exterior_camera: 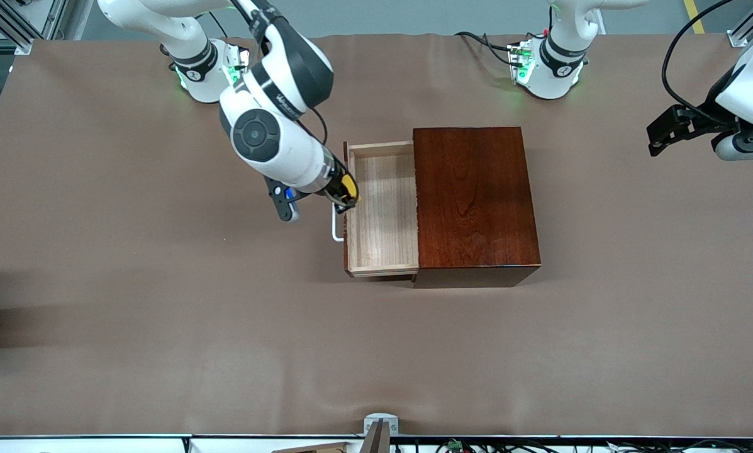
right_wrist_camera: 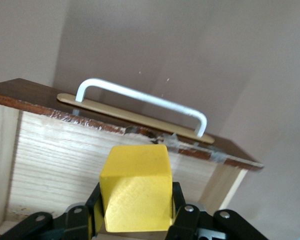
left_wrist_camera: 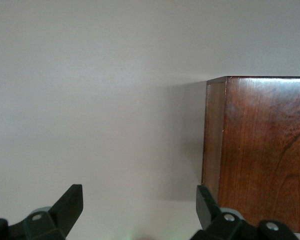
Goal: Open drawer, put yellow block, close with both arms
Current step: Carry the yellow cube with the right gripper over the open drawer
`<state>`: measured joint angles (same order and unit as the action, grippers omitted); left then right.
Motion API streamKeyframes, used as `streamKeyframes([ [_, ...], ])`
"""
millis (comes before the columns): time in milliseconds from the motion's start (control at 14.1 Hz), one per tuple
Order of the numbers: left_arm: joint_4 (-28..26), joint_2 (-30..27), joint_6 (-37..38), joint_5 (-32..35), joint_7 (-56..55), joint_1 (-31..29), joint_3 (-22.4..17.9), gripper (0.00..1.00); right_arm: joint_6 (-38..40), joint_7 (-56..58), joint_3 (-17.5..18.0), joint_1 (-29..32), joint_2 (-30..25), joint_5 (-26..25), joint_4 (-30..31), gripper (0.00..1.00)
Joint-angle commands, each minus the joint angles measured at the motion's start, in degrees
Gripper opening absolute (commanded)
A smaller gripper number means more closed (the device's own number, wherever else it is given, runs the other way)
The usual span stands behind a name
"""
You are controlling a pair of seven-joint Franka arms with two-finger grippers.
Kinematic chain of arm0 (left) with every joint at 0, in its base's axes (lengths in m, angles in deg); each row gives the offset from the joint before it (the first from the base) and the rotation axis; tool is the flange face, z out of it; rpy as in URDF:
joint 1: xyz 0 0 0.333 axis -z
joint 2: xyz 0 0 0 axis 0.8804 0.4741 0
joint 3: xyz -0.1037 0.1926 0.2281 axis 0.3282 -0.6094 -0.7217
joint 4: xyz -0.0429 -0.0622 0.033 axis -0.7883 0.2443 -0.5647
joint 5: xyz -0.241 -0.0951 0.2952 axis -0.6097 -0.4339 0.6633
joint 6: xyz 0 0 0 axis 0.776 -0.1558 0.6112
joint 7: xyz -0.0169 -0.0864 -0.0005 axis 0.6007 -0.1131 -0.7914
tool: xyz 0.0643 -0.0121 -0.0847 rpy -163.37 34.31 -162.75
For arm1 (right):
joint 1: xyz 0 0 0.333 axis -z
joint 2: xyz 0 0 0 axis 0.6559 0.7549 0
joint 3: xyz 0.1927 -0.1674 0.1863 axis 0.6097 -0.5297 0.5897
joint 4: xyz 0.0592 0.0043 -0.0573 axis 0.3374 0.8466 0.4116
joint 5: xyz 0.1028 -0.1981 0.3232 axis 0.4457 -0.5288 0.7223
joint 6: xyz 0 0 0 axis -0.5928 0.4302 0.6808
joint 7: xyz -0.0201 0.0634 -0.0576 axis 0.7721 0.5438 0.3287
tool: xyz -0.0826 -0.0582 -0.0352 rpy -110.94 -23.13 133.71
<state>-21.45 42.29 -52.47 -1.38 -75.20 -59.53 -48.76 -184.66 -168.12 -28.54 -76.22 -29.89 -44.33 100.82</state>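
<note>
Right wrist view, right gripper (right_wrist_camera: 136, 220) jaws clamping yellow block (right_wrist_camera: 136, 187), over open drawer (right_wrist_camera: 55, 165)

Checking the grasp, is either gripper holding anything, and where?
Right gripper pinches the yellow block by two opposite side faces, over the open drawer. Left gripper holds nothing.

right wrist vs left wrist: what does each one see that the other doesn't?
Right wrist only: the small yellow cube clamped in the right gripper over the open light-wood drawer tray, with its white U-shaped bar handle. Left wrist only: the glossy reddish-brown wooden box from outside, and the open left gripper over the bare brown table covering. Shared: that table covering only.
</note>
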Motion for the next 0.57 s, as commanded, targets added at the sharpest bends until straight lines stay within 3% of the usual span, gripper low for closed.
streamKeyframes([
  [0, -0.3, -1.5, -0.2, -1.0, 1.5, -0.9, 0.4, 1.0, -1.7, -4.4, -0.8, -1.8, 2.2, 0.4, -2.1, 0.0],
  [496, 0.3, -1.0, -0.7, -1.0, 1.5, -1.1, 0.3, 1.0, -8.6, -10.3, -0.8, -5.3, 6.9, 0.4, -2.1, 0.0],
])
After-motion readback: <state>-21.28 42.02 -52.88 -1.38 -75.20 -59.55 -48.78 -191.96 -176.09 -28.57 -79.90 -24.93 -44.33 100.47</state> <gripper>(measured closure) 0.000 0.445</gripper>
